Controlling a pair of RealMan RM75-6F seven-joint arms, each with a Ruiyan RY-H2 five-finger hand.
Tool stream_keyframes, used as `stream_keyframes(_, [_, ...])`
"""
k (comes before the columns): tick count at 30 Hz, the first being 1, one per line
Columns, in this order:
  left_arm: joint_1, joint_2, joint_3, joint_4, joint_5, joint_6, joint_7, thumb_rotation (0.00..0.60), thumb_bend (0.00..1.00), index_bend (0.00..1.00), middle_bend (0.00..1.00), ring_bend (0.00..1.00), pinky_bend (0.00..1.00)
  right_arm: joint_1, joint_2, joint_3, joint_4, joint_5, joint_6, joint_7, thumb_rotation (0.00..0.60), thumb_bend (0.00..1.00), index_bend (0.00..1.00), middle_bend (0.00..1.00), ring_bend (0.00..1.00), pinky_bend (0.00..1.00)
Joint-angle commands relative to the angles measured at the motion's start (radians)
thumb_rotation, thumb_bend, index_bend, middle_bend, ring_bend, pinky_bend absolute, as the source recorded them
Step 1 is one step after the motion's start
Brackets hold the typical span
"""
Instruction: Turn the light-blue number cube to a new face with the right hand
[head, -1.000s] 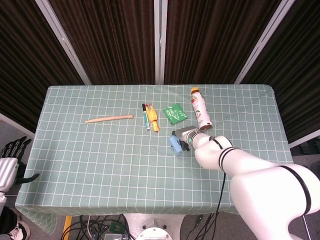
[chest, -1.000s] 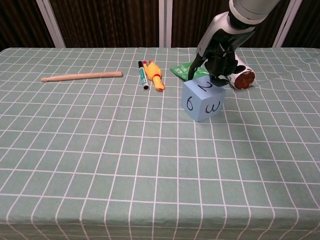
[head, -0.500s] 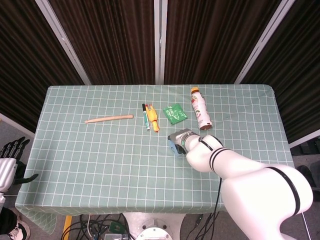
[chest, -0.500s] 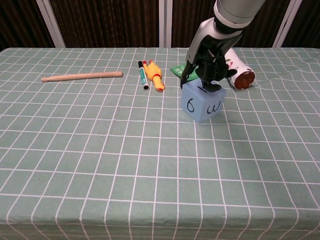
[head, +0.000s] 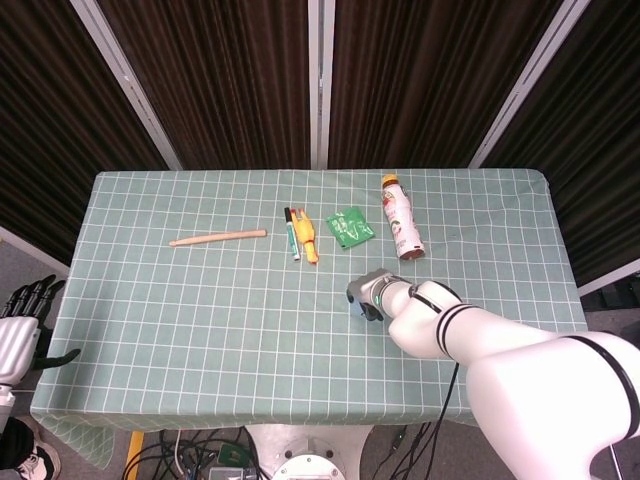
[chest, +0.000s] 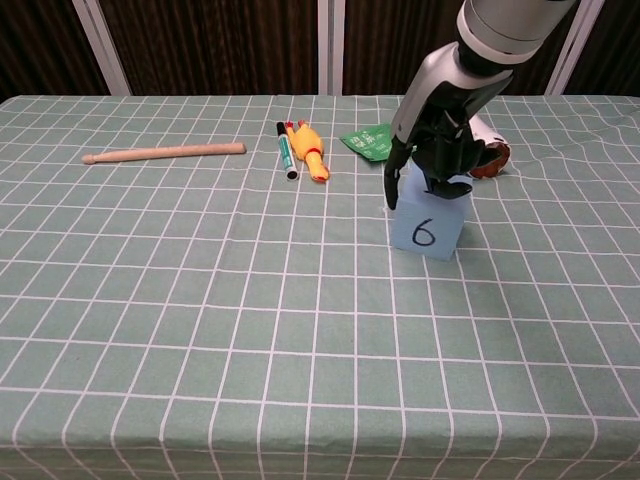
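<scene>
Rotated light-blue number cube (chest: 428, 226) now fronting 6, right robot hand (chest: 437, 152) gripping, hiding its top

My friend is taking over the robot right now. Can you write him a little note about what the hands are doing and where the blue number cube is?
Right hand: fingers wrapped over the top of the light-blue number cube, gripping it.
Left hand: off the table's left edge, holding nothing, fingers apart.
Cube: on the green checked tablecloth, in front of the lying bottle; its 6 faces the chest camera.
Done: cube gripped.
Left: whether a new face is up is hidden by the hand; check, then let go.
</scene>
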Motion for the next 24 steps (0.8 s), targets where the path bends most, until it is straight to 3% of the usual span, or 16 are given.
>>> stream_keyframes(1, [-0.001,0.000,0.000,-0.002,0.001,0.000,0.003,0.600,0.00,0.03,0.00,0.00,0.00,-0.005,0.019,-0.008,-0.037,-0.032,0.015,-0.001,0.600,1.00,0.17,1.00,0.86,0.74])
stream_keyframes(10, [-0.006,0.000,0.001,-0.017,0.006,-0.003,0.023,0.600,0.00,0.03,0.00,0.00,0.00,-0.021,0.068,-0.046,-0.114,-0.084,0.075,0.003,0.600,1.00,0.17,1.00,0.86,0.74])
stream_keyframes(16, [-0.007,0.003,0.000,-0.027,0.004,-0.003,0.035,0.600,0.00,0.03,0.00,0.00,0.00,-0.066,0.103,-0.031,-0.146,-0.096,0.139,0.004,0.600,1.00,0.16,1.00,0.86,0.74])
stream_keyframes(21, [-0.012,0.006,-0.005,-0.036,0.000,-0.006,0.045,0.600,0.00,0.03,0.00,0.00,0.00,-0.186,0.237,0.028,-0.276,-0.133,0.326,-0.009,0.600,1.00,0.01,1.00,0.86,0.74])
stream_keyframes(24, [-0.012,0.005,-0.006,-0.045,0.002,-0.003,0.054,0.600,0.00,0.03,0.00,0.00,0.00,-0.301,0.353,0.041,-0.392,-0.205,0.496,-0.046,0.600,1.00,0.00,1.00,0.86,0.74])
